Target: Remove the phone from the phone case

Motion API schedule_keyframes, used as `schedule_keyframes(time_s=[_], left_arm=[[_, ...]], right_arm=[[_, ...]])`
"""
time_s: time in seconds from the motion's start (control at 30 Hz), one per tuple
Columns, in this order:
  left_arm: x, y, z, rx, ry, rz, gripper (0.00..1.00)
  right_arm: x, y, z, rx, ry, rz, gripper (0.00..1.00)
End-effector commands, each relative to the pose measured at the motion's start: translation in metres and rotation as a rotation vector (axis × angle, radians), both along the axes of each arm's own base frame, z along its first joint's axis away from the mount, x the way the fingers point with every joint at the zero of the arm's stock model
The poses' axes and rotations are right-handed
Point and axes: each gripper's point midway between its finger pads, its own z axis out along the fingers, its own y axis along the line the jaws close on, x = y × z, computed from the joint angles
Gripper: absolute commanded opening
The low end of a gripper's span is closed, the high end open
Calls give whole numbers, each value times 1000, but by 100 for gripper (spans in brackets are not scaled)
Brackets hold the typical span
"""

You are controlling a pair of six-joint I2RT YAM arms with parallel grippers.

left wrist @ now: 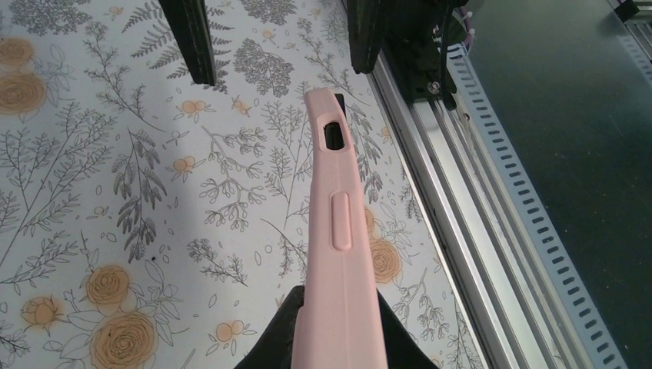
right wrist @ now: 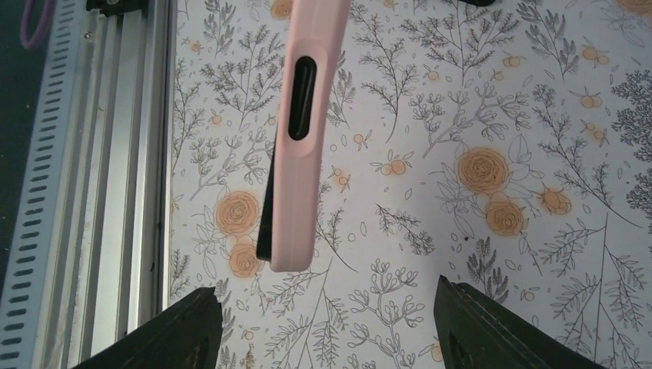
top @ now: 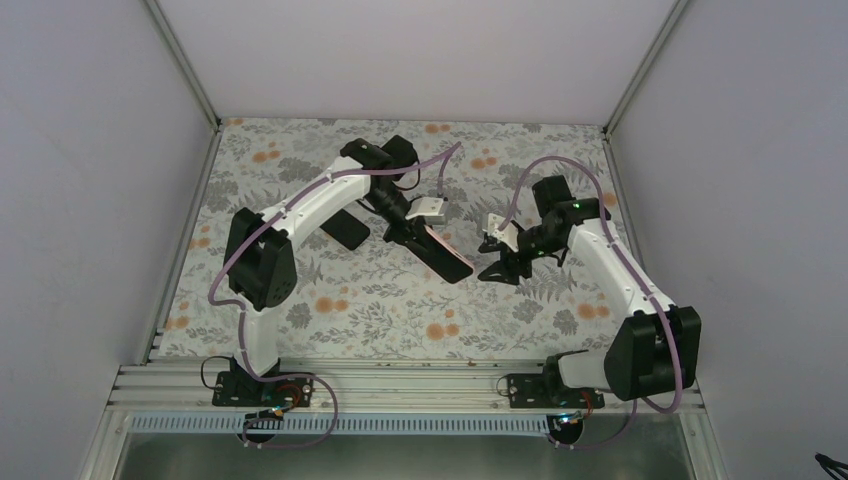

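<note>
At frame centre, the left tool is gripping the pink phone case; the right tool is hanging open just beside it.

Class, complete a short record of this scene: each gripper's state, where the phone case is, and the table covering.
Left gripper: shut on the pink case, held in the air
Right gripper: open, facing the case's free end, not touching
Phone: dark edge showing along the case
Table: floral cloth
</note>
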Motion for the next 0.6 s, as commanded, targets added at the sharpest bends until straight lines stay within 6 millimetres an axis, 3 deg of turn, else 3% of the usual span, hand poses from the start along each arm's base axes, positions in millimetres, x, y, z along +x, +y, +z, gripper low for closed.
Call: schedule_keyframes(time_s=[0.0,0.57], left_arm=[[3,-8,24,-93,-16,-4,2],[-8,-9,35,-110,-3,-24,2]], right_arm=[[-8,10,5,57,26,16,71],[22,11,0,49,-44,-45,69]])
